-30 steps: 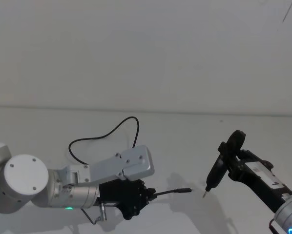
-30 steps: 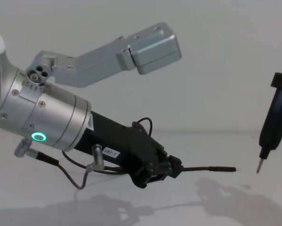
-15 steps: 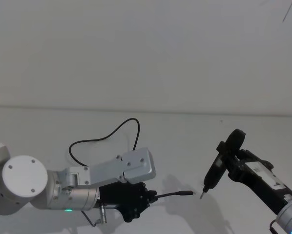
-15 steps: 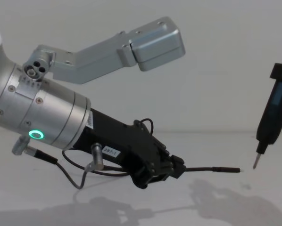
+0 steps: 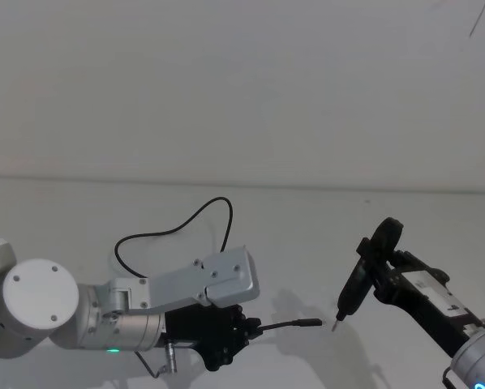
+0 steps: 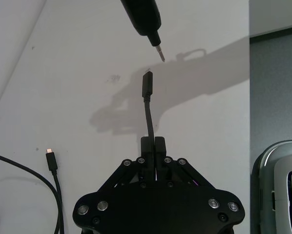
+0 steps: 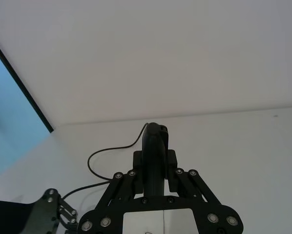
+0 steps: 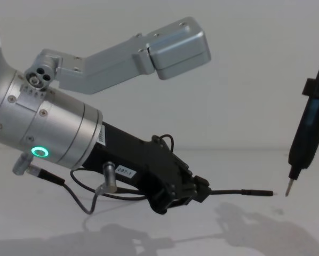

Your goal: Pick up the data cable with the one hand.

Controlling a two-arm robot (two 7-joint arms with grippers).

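The left pincer [image 8: 198, 191] is shut on the data cable [image 8: 239, 192] short of its plug [image 6: 147, 84]; the rest loops over the counter [image 5: 324, 219]. The right pincer [image 7: 155, 163], closed on a pen-like tool [image 8: 308, 133], holds the tip near that plug: a bump could tug the cable loose.

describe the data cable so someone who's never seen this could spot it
Over the white table, find the black left gripper. The data cable is the thin black cord clamped in it, plug poking toward the right gripper, the rest looping behind. Unlike that gripper's rigid pointed tool, it bends.
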